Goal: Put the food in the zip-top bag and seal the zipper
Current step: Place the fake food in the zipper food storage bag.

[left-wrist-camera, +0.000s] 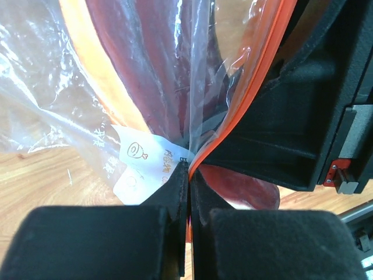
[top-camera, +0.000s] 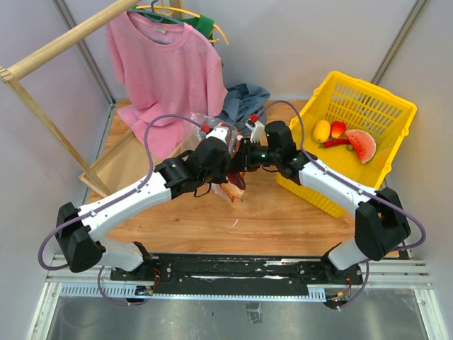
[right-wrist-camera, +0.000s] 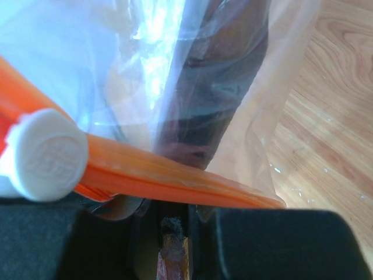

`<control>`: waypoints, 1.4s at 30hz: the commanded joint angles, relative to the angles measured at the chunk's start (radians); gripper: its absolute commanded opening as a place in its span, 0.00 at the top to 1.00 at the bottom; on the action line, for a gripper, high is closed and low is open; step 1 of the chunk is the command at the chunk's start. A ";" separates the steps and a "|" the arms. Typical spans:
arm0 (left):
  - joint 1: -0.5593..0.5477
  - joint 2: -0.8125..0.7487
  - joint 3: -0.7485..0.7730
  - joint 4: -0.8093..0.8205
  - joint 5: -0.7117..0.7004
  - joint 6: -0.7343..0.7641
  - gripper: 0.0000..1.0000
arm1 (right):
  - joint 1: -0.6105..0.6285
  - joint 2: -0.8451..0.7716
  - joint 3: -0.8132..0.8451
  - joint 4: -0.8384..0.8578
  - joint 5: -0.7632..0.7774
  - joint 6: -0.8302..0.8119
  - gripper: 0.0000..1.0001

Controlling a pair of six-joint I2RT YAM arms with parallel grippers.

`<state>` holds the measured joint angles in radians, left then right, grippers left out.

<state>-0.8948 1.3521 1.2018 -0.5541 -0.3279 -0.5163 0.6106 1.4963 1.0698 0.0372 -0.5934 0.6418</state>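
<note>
The clear zip-top bag (top-camera: 228, 185) hangs between my two grippers above the table's middle. A dark brown-purple piece (top-camera: 238, 182) is inside it, also seen in the left wrist view (left-wrist-camera: 157, 70) and the right wrist view (right-wrist-camera: 215, 99). My left gripper (left-wrist-camera: 189, 169) is shut on the bag's edge at the orange-red zipper (left-wrist-camera: 256, 87), beside the white label (left-wrist-camera: 143, 154). My right gripper (right-wrist-camera: 186, 213) is shut on the bag just below the zipper (right-wrist-camera: 163, 175), with the white slider (right-wrist-camera: 44, 154) to its left. The watermelon slice (top-camera: 361, 145), yellow fruit (top-camera: 321, 130), red pepper-like piece (top-camera: 338, 128) and chili (top-camera: 336, 142) lie in the basket.
The yellow plastic basket (top-camera: 368, 88) stands at the right edge of the wooden table (top-camera: 283, 212). A pink shirt (top-camera: 166, 64) hangs from a wooden rack (top-camera: 56, 42) at the back left. A blue-grey cloth (top-camera: 244, 99) lies behind the grippers.
</note>
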 commanded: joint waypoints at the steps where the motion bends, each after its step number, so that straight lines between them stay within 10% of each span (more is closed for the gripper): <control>1: -0.010 -0.035 0.048 0.032 0.011 0.067 1.00 | 0.018 0.002 -0.012 0.126 -0.155 -0.019 0.95; 27: 0.002 -0.051 -0.040 0.108 0.185 -0.082 1.00 | 0.052 0.024 -0.058 0.282 -0.109 -0.071 0.72; 42: 0.216 -0.164 -0.255 0.290 0.311 -0.271 1.00 | 0.049 -0.081 0.031 -0.206 0.052 -0.157 0.51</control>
<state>-0.6876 1.2217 0.9405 -0.3527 -0.0456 -0.7471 0.6395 1.4879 1.0115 0.0036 -0.5777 0.5323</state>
